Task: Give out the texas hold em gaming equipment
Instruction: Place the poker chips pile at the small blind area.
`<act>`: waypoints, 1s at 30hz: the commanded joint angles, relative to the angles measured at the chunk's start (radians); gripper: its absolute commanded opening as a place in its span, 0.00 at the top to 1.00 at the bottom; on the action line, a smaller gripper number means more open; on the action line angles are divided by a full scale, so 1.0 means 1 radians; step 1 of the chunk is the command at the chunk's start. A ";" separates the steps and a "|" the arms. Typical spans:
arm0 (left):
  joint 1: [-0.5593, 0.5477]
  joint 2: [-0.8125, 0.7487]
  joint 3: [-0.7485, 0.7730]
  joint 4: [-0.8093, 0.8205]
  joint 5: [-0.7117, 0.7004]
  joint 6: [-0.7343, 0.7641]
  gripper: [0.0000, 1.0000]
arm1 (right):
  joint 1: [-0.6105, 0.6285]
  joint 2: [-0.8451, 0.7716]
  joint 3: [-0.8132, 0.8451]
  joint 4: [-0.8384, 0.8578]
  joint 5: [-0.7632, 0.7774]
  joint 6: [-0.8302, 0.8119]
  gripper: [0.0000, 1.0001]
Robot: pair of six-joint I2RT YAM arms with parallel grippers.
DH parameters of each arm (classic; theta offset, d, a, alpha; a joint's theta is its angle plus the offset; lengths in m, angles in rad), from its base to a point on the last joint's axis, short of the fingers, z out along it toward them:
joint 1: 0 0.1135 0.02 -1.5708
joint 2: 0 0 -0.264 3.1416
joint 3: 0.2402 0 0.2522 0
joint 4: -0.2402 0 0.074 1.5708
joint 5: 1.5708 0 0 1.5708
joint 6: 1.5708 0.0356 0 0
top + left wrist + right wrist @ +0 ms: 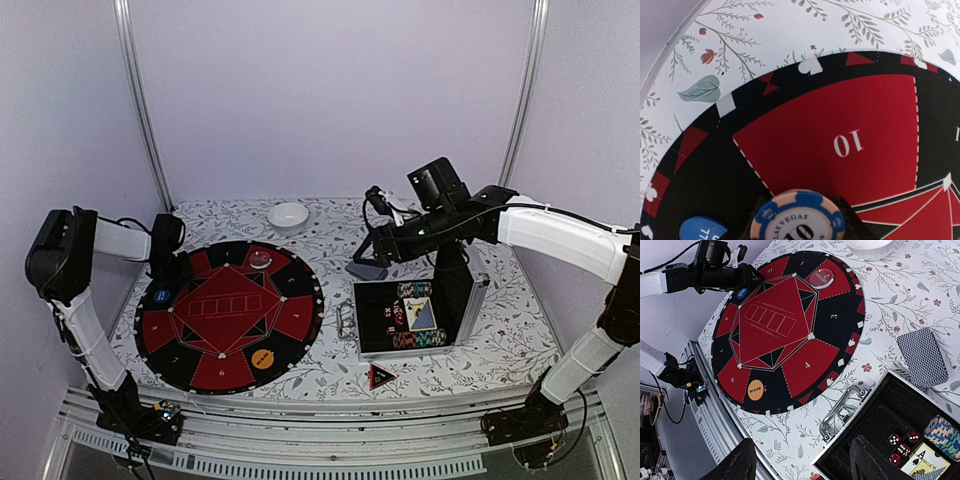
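Only left wrist shows left hand [800,229] gripping chip [798,216].

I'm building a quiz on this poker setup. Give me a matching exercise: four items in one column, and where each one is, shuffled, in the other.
Items
1. orange disc
2. card deck
3. blue chip
4. red triangle

Places
A. between the fingers of the left gripper
B. on the table, on the near side of the case
C. on the round mat
D. on the table, just beyond the case's far left corner

Pairs: 1-C, 2-D, 3-A, 4-B
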 commanded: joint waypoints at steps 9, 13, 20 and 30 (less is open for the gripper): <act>0.002 0.010 -0.027 -0.012 0.072 -0.018 0.52 | -0.006 -0.028 0.026 -0.011 0.017 -0.008 0.34; 0.002 0.009 -0.027 -0.010 0.073 -0.019 0.52 | -0.007 -0.028 0.028 -0.012 0.019 -0.007 0.34; 0.001 -0.004 -0.029 -0.011 0.087 -0.020 0.37 | -0.007 -0.029 0.033 -0.018 0.019 -0.008 0.34; -0.001 -0.048 0.028 -0.067 0.053 0.018 0.02 | -0.007 -0.034 0.042 -0.025 0.018 -0.011 0.34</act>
